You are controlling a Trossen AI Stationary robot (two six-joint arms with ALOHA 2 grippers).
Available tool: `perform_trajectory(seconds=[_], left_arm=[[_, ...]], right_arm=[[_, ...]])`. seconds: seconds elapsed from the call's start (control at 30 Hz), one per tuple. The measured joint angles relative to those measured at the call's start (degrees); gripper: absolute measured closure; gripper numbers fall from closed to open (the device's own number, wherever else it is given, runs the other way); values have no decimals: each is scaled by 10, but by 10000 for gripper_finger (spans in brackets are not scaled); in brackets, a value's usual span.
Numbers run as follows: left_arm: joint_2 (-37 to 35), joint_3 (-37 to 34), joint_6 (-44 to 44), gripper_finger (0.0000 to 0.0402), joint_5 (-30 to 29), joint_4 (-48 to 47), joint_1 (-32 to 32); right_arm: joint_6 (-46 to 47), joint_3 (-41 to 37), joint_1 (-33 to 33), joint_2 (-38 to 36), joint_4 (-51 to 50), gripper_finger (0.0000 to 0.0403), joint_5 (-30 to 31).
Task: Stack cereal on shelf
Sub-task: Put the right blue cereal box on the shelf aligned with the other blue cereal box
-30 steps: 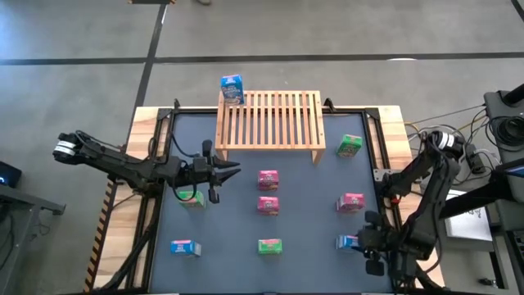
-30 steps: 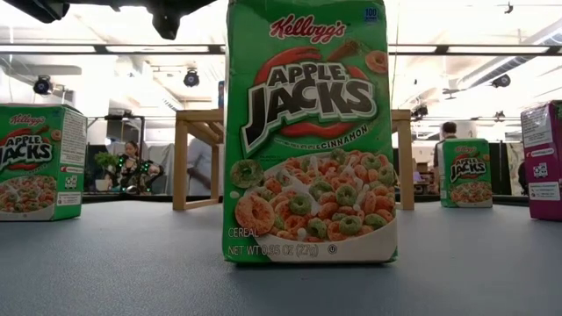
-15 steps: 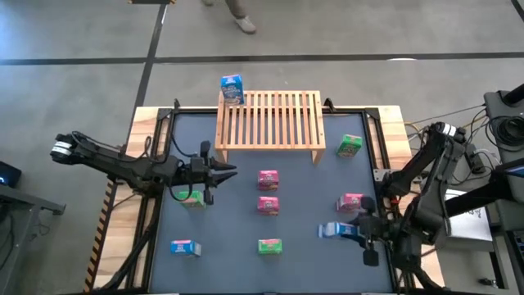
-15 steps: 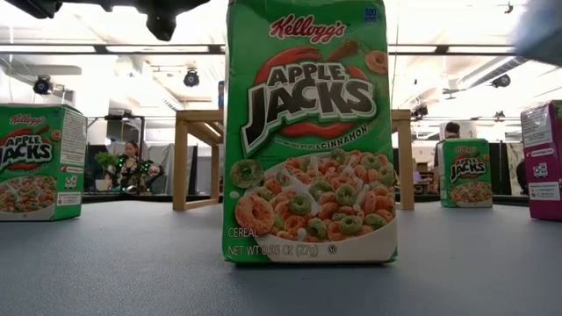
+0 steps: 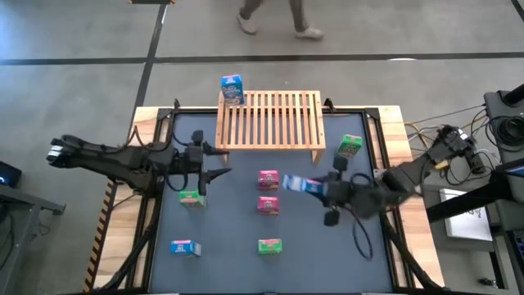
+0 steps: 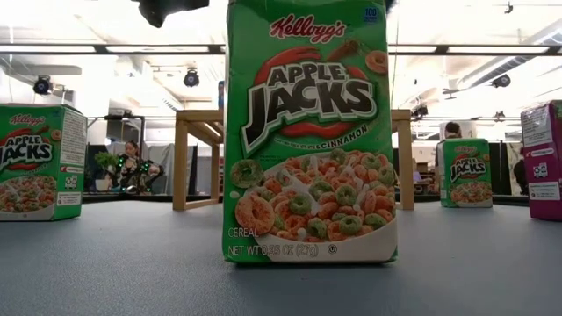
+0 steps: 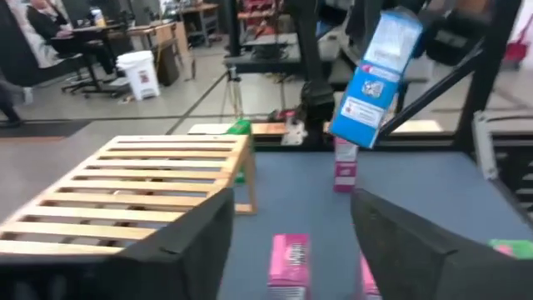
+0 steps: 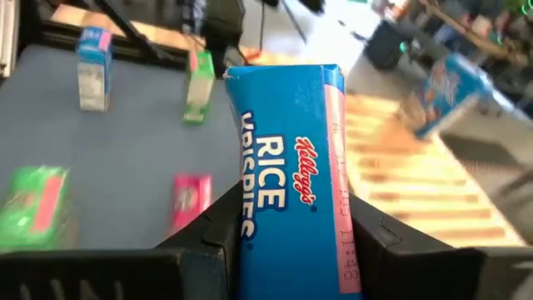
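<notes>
**A:** What had just changed?

**B:** The biggest shift was on the right. A second before, the right end effector (image 5: 321,188) sat at the near right corner of the worktop (image 5: 237,221); half a second later it had a blue box lifted there, and now it had swung in toward the middle. It was clenched on that blue Rice Krispies box (image 5: 300,184), carried clear of the worktop, with the shelf (image 5: 268,121) ahead of it and the two pink boxes (image 5: 268,178) just beside it. I judged that box to be on its way to the shelf.

**A:** And the left?

**B:** The left end effector (image 5: 219,173) had been closed by the green box (image 5: 191,197); now its fingers stood apart, grasping nothing, and it had drawn slightly back. The green box stood on the worktop just beside it, toward its own arm.

**A:** What did the shelf hold?

**B:** Only one blue box (image 5: 232,88), at the far corner on the left arm's side. The other slats were bare, so most of the stacking remained.
</notes>
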Motion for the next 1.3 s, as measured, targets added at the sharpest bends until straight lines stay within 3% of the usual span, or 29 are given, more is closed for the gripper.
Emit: perform_trajectory(seconds=[0.1,0.2,0.47,0.63,0.77,0.9,1.3], left_arm=[[11,37,22,135,14,-38,24],[22,71,33,117,38,-70,47],[58,88,52,111,91,-79,64],[94,88,52,111,97,-59,83],[118,89,33,111,166,-43,106],[142,91,30,104,198,-17,114],[207,91,16,33,213,36,115]], right_arm=[[-83,-1,-78,0,58,285,-130],[-107,-1,-155,9,93,286,-235],[-126,-2,-275,47,106,283,-334],[-145,-2,-292,72,131,286,-352],[-154,-2,-294,89,157,282,-351],[-158,-1,-296,102,174,280,-348],[-161,2,-298,116,186,280,-348]])
